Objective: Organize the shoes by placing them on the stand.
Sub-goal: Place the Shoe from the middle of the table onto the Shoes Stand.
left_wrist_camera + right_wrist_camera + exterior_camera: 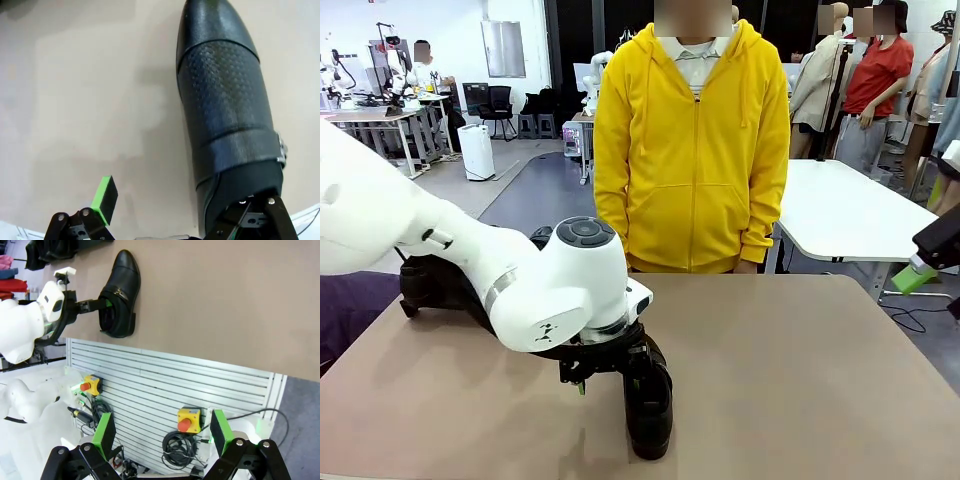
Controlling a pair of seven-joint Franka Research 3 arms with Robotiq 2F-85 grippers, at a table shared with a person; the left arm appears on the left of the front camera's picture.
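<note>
Front view shows the left arm reaching in low from the left, its wrist bent down over a black loafer (648, 400) that sits near the near edge of the tan table (800, 370), toe pointing away from the robot's side. The left tool (182, 205) stands wide: in the left wrist view one green-padded finger (104, 197) is out on the bare table beside the shoe, while the other finger's linkage runs into the shoe's opening at the heel, so the jaws straddle one side wall of the heel without yet pinching it. The right wrist view confirms this from afar, with the shoe lying on the table and the left tool at its heel end. A dark heap (430, 285) at the far left of the table, behind the arm, is probably more shoes or the stand, but too much is hidden to tell which. The right tool (162, 432) is also wide and holds nothing, hanging off the right side of the table above a slatted panel (165, 380) with yellow stop-button boxes. A person in a yellow hoodie (692, 150) stands at the far side. The step in hand looks like the pick-up of this loafer; next the left jaws would need to close firmly on the heel wall, then lift and carry the shoe to the far left.
</note>
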